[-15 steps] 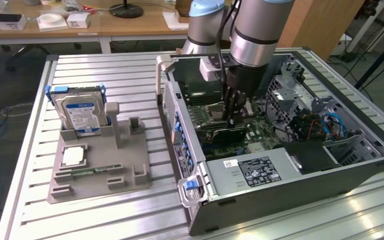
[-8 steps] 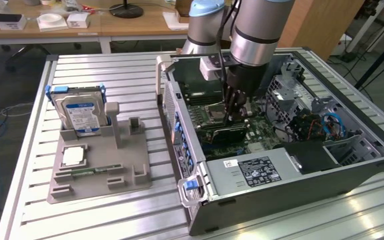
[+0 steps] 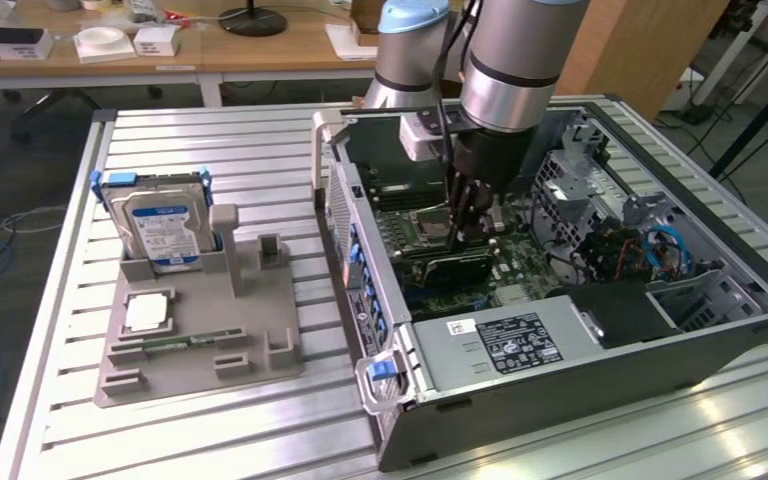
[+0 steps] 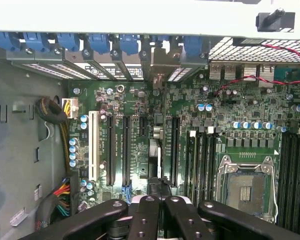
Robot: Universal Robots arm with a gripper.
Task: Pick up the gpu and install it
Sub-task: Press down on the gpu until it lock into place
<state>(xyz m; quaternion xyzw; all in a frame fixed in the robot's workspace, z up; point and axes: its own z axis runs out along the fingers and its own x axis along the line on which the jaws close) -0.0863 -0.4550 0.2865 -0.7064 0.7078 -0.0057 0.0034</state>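
Note:
The gpu (image 3: pixel 454 266) is a thin dark card standing on edge in a slot of the motherboard (image 4: pixel 140 95), inside the open computer case (image 3: pixel 704 340). In the wrist view the gpu (image 4: pixel 157 150) shows edge-on, with its metal bracket at the case's rear slots. My gripper (image 3: pixel 462 240) reaches straight down into the case, right over the card's upper edge. Its black fingers (image 4: pixel 145 210) are shut together at that edge, gripper (image 4: pixel 159 192). I cannot tell whether the card is pinched between them.
A grey parts stand (image 3: pixel 197 370) at the exterior view's left holds a silver hard drive (image 3: pixel 160 228), a flat chip (image 3: pixel 147 312) and a green memory stick (image 3: pixel 177 343). Inside the case are a power supply (image 3: pixel 511 338), the CPU socket (image 4: pixel 245 185) and cables (image 4: pixel 62 112).

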